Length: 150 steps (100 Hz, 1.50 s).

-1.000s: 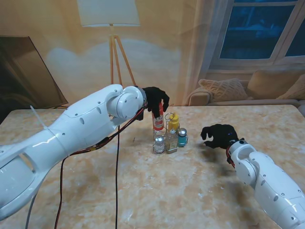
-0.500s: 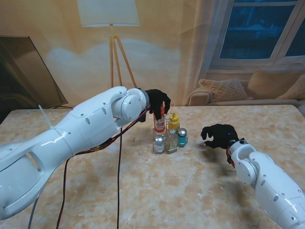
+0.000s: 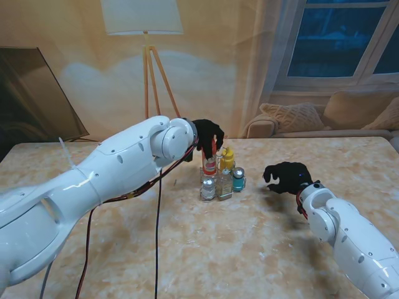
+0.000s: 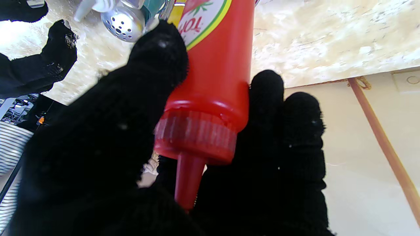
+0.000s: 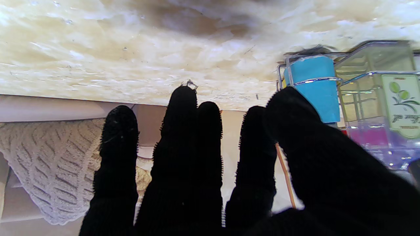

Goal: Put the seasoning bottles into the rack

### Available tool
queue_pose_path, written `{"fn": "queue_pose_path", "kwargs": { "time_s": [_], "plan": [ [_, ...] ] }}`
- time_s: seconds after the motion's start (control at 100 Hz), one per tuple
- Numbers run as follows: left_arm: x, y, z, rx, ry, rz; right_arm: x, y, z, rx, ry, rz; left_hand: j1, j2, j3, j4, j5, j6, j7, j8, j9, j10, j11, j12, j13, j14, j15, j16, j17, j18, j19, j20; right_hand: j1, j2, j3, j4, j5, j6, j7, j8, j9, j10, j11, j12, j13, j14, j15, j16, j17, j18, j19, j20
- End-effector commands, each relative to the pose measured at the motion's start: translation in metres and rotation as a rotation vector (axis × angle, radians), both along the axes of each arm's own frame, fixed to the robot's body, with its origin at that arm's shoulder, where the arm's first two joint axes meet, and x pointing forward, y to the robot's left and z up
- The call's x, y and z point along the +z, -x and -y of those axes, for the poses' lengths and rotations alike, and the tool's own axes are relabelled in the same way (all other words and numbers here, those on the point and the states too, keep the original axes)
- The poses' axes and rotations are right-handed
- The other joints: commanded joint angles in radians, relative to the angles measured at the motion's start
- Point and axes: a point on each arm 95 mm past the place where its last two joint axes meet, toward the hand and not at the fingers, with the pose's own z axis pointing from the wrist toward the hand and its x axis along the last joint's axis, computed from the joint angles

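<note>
A: How are the fingers of the left hand [image 3: 207, 136]?

B: They are closed around the neck of the red plastic ketchup squeeze bottle [image 4: 215, 78]. In the left wrist view one black-gloved finger [image 4: 157, 59] presses on the label side and two more fingers lie on the other side, by the ribbed cap. The nozzle points toward the palm.

A: And where is this bottle?

B: It stands upright at the far left corner of the small wire rack [image 3: 222, 180], under the left hand. I cannot tell if its base already rests inside the rack.

A: What more is in the rack?

B: A yellow bottle [image 3: 228, 159] in the far right place, a shaker with a silver cap [image 3: 208, 187] in the near left place, a clear square bottle with an olive label [image 5: 397, 108] in the near middle, and a teal shaker [image 3: 238, 180] at the near right.

A: And the right hand [image 3: 285, 177]?

B: It is to the right of the rack, apart from it. Its fingers are slightly curled and a little apart, and they hold nothing.

A: The surface and the room?

B: The rack stands on a beige marble-pattern table [image 3: 249, 249]. Behind the rack there is a floor lamp with wooden legs [image 3: 146, 37], a sofa with cushions [image 3: 324, 118] and a dark window [image 3: 343, 37].
</note>
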Motion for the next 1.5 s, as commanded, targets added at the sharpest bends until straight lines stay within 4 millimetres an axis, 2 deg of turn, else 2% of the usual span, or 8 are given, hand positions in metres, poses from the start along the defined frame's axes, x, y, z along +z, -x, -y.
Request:
{"fn": "queue_pose_path", "kwargs": {
  "time_s": [0.0, 0.99, 1.26, 1.33, 1.41, 1.49],
  "plan": [
    [-0.003, 0.002, 0.005, -0.008, -0.003, -0.013, -0.005, 0.003, -0.003, 0.010, 0.002, -0.018, 0.143, 0.107, 0.080, 0.036, 0.047, 0.062, 0.142, 0.067, 0.088, -0.028, 0.125, 0.064, 0.036, -0.060, 0.049, 0.018, -0.008, -0.043, 0.009, -0.015, 0.022, -0.022, 0.010, -0.004, 0.013, -0.004, 0.017, -0.004, 0.011, -0.004, 0.005, 0.027, 0.007, -0.012, 0.017, 0.025, -0.005, 0.004, 0.022, -0.015],
    [-0.040, 0.002, 0.012, 0.007, -0.041, -0.039, -0.005, 0.003, -0.003, 0.009, 0.002, -0.015, 0.139, 0.106, 0.080, 0.030, 0.046, 0.066, 0.145, 0.055, 0.083, -0.025, 0.125, 0.060, 0.031, -0.056, 0.044, 0.017, -0.014, -0.041, 0.013, -0.021, 0.021, -0.023, 0.009, -0.004, 0.013, -0.005, 0.016, -0.005, 0.011, -0.005, 0.006, 0.027, 0.006, -0.013, 0.017, 0.025, -0.006, 0.003, 0.022, -0.015],
    [-0.048, 0.002, 0.013, 0.020, -0.038, -0.051, -0.005, 0.003, -0.003, 0.009, 0.002, -0.015, 0.113, 0.117, 0.066, 0.024, 0.040, 0.080, 0.123, 0.032, 0.055, -0.015, 0.118, 0.047, 0.004, -0.041, 0.027, 0.008, -0.037, -0.034, 0.001, -0.028, 0.022, -0.023, 0.010, -0.004, 0.014, -0.005, 0.017, -0.005, 0.011, -0.006, 0.005, 0.027, 0.007, -0.013, 0.018, 0.025, -0.006, 0.004, 0.022, -0.015],
    [-0.049, 0.002, 0.012, 0.020, -0.042, -0.054, -0.005, 0.003, -0.003, 0.009, 0.002, -0.015, 0.102, 0.115, 0.067, 0.023, 0.035, 0.086, 0.104, 0.024, 0.017, -0.010, 0.171, -0.009, -0.009, -0.036, 0.017, -0.003, -0.048, -0.033, -0.005, -0.036, 0.022, -0.024, 0.009, -0.005, 0.014, -0.005, 0.017, -0.005, 0.010, -0.005, 0.005, 0.027, 0.007, -0.012, 0.017, 0.025, -0.005, 0.004, 0.022, -0.015],
    [-0.050, 0.002, 0.012, 0.019, -0.044, -0.056, -0.005, 0.004, -0.003, 0.009, 0.002, -0.015, 0.087, 0.114, 0.061, 0.020, 0.028, 0.099, 0.083, 0.012, -0.014, -0.002, 0.177, -0.024, -0.028, -0.032, 0.003, -0.013, -0.065, -0.031, -0.015, -0.041, 0.022, -0.024, 0.011, -0.004, 0.013, -0.005, 0.017, -0.004, 0.011, -0.005, 0.006, 0.027, 0.006, -0.013, 0.017, 0.025, -0.006, 0.004, 0.022, -0.015],
    [-0.051, 0.002, 0.012, 0.020, -0.043, -0.056, -0.005, 0.004, -0.003, 0.009, 0.002, -0.015, 0.064, 0.115, 0.075, 0.017, 0.022, 0.120, 0.023, 0.011, -0.071, 0.011, 0.223, -0.096, -0.061, -0.021, -0.012, -0.061, -0.087, -0.025, -0.033, -0.052, 0.021, -0.025, 0.010, -0.005, 0.014, -0.006, 0.017, -0.005, 0.011, -0.005, 0.006, 0.027, 0.007, -0.013, 0.017, 0.025, -0.006, 0.005, 0.022, -0.015]
  ]
}}
